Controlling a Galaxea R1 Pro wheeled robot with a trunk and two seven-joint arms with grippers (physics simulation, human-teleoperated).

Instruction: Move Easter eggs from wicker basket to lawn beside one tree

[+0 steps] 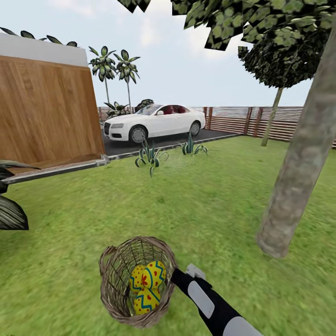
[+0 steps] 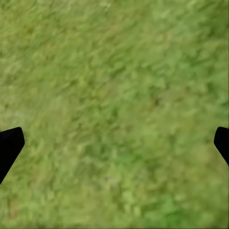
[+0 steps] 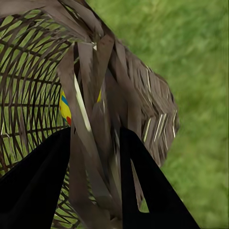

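**Right fingers pinch the basket rim, tree close by**

Nearest the robot, the right gripper (image 3: 95, 157) has its two dark fingers (image 3: 33, 186) set either side of the braided rim of the wicker basket (image 1: 114, 275), one inside the weave and one outside, pinching the rim between them. In the head view the right arm runs up to the side of the basket that faces the tree. The basket looks tipped, its mouth turned up toward the camera, and it seems to be held off the lawn (image 1: 210, 196) or only just resting on it; I cannot tell which.

The Easter eggs (image 1: 148, 275) all lie inside the basket, just beyond the fingers, bunched against its lower wall: yellow shells with blue zigzags and red marks. Three show, touching one another. Through the weave the right wrist view catches a sliver of one.

The left gripper (image 2: 114, 143) hangs over bare grass with its fingers spread wide, holding nothing. So the right arm is the nearer one to the eggs.

Beyond the basket, on the right arm's side, stands the tree (image 1: 298, 172), a thick mottled grey-brown trunk leaning slightly, near the basket but apart from it. The coming move likely turns on that gap: the eggs must end beside the trunk's foot.
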